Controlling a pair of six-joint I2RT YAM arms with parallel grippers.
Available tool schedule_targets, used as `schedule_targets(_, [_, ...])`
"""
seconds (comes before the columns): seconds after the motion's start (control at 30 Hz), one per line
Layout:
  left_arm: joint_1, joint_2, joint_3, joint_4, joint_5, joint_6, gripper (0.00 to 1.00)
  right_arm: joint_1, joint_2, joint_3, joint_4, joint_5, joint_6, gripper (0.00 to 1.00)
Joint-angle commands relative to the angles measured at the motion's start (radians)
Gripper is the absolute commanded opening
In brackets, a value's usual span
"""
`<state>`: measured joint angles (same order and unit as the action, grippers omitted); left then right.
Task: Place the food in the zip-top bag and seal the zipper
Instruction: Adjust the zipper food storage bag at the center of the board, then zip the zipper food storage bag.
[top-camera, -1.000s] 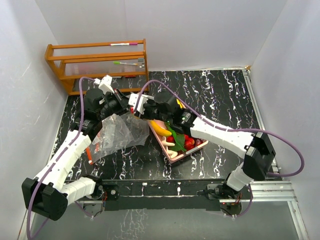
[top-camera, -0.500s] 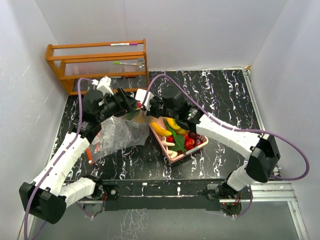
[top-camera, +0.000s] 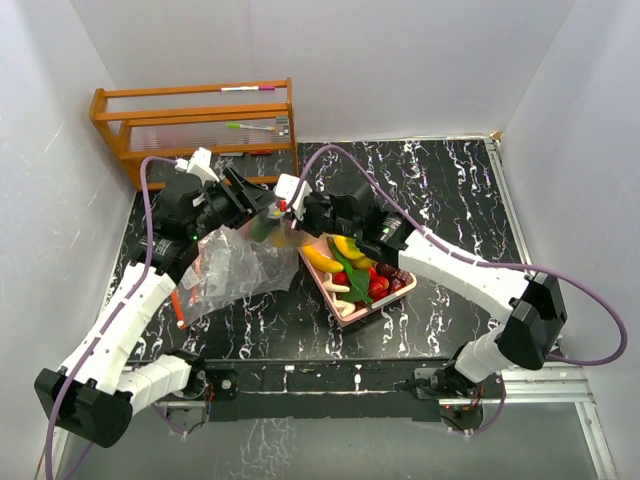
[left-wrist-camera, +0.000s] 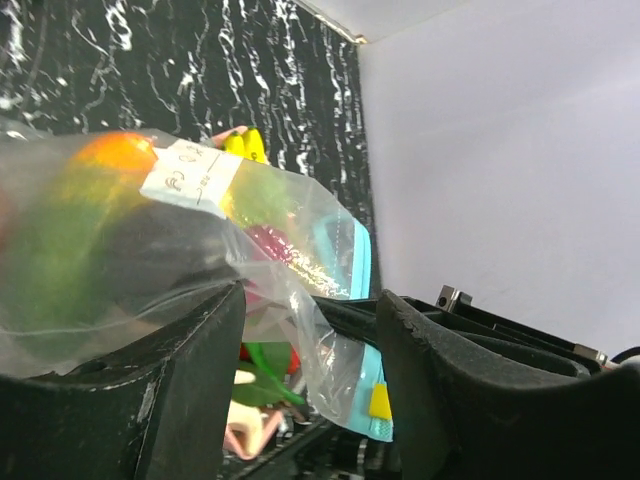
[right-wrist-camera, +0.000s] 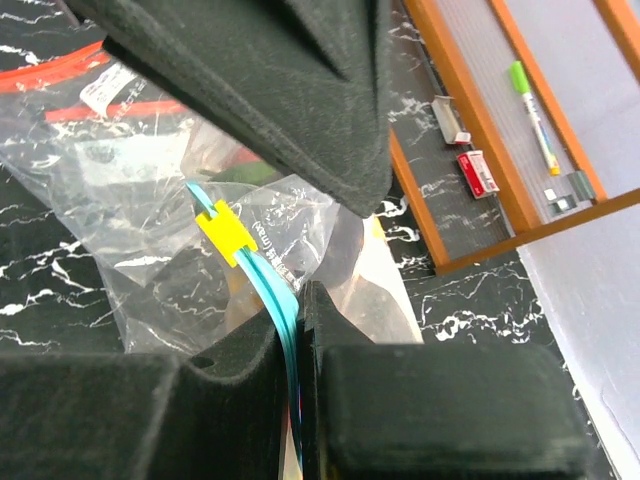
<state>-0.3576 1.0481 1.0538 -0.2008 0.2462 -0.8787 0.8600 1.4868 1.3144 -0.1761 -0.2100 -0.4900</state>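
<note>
1. Up and to the left of the pink tray (top-camera: 347, 312): left gripper (left-wrist-camera: 312, 300), jaws parted and grasping nothing. Clear film of the zip-top bag (top-camera: 235, 265) sagging into the gap and resting on one finger.
2. Just beside it, nearer the tray's far-left corner: right gripper (right-wrist-camera: 298, 300), clenched on the bag's teal zipper strip (right-wrist-camera: 270, 285), yellow slider (right-wrist-camera: 226, 237) just ahead of the pinch.
3. In the tray, right of both pincers: the food (top-camera: 358, 272), heaped. Banana along the tray's left side, one end toward the pincers. Closer to the right arm, yet only the left pincer free to fetch, by the look of it.
</note>
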Motion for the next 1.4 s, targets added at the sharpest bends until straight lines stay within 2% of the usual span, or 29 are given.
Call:
schedule_targets(0.0, [-0.005,-0.012,-0.025,0.033,0.056,-0.2,0.54,-0.002,-0.068,0.004,0.136,0.073,0.043,0.08])
schedule_targets(0.23, [-0.005,-0.03,-0.01,0.046,0.084,-0.295,0.55,-0.001,-0.071,-0.02,0.191,0.175,0.068,0.08])
schedule_targets(0.63, [0.002,0.016,-0.036,0.153,0.13,-0.496,0.55,-0.001,-0.095,-0.054,0.22,0.141,0.088,0.08])
schedule_targets(0.73, [0.005,0.023,-0.029,0.177,0.143,-0.522,0.5,-0.001,-0.093,-0.055,0.221,0.147,0.088,0.08])
schedule_targets(0.93, [0.005,0.018,-0.028,0.204,0.145,-0.544,0.31,-0.001,-0.092,-0.053,0.226,0.14,0.093,0.08])
schedule_targets(1.17, [0.005,0.023,-0.077,0.289,0.171,-0.588,0.0,-0.001,-0.094,-0.054,0.225,0.141,0.098,0.08])
schedule_targets(1.37, [0.006,0.028,-0.079,0.335,0.164,-0.575,0.0,-0.001,-0.094,-0.053,0.222,0.132,0.099,0.08])
